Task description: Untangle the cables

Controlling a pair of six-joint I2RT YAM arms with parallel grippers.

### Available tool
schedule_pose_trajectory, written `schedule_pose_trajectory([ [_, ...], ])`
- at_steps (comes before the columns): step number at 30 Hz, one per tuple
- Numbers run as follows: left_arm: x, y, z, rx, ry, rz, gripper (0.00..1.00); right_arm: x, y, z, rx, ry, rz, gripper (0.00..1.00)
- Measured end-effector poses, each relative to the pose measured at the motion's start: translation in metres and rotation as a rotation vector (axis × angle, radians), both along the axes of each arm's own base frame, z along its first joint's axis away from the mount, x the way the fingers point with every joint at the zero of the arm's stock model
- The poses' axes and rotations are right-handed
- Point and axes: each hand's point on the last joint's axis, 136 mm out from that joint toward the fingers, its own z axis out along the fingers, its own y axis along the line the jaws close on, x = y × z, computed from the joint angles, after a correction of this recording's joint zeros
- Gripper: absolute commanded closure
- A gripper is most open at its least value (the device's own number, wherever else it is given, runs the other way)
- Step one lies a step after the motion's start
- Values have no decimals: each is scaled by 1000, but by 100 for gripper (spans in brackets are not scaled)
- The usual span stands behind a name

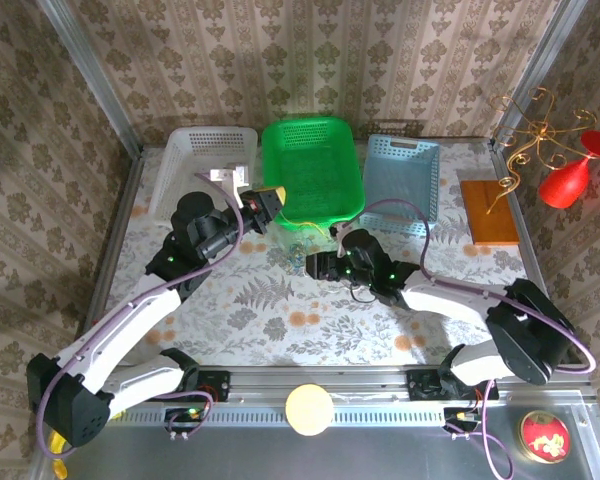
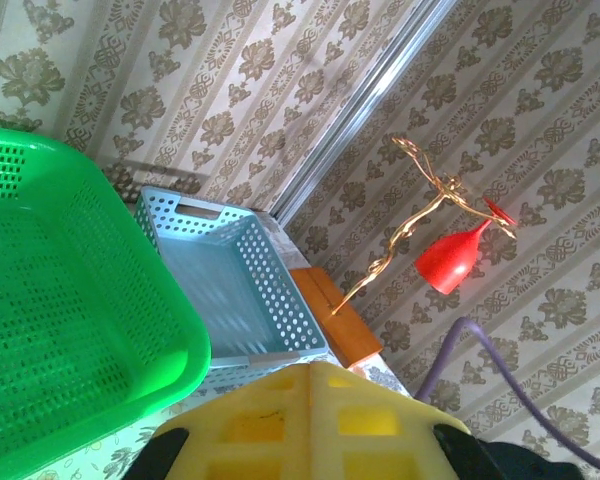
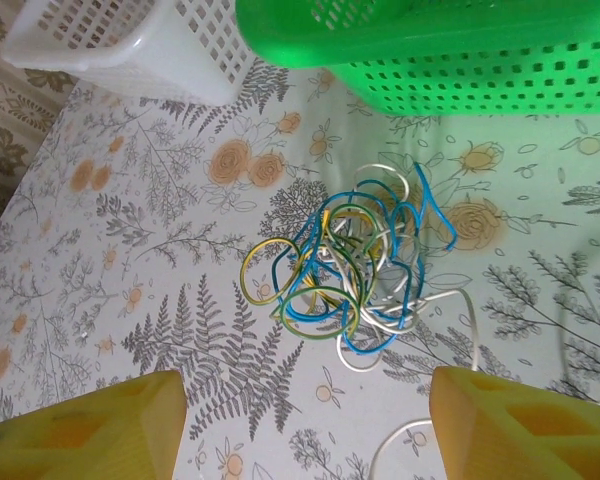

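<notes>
Cables (image 3: 350, 265) tangled on floral tablecloth (image 3: 130, 300) amid damask walls (image 1: 330, 50); right gripper (image 3: 305, 385) gapes empty, left gripper (image 2: 308, 400) seemingly closed

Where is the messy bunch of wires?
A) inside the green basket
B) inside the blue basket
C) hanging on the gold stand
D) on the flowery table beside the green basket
D: the cables lie tangled on the table, just outside the green basket.

From above, the cables (image 1: 302, 241) are too small to tell strand from strand. In the right wrist view, one white cable (image 3: 398, 429) runs off the near edge, and the green basket (image 3: 460, 50) is cut off at the far edge.
</notes>
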Motion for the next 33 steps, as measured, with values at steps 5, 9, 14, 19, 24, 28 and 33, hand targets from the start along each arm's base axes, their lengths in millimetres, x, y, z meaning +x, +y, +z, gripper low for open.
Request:
schedule_pose_trajectory([
  [5,3,3,-6,24,7,19,100,-3,-9,18,-1,-22,-1,32],
  [9,9,10,-9,43,6,43,100,-3,-17,27,2,-30,-16,32],
  [14,25,31,-8,71,8,118,100,-3,-25,36,11,-40,-32,32],
  [19,57,80,5,89,-7,270,100,-5,-27,37,10,-33,-35,32],
  [24,96,143,8,117,3,452,100,-7,-29,35,6,-18,-39,32],
  [28,131,191,-16,145,70,571,100,-8,-29,34,13,-5,-44,32],
  [33,172,228,-65,175,191,640,96,-9,-29,32,20,6,-47,33],
])
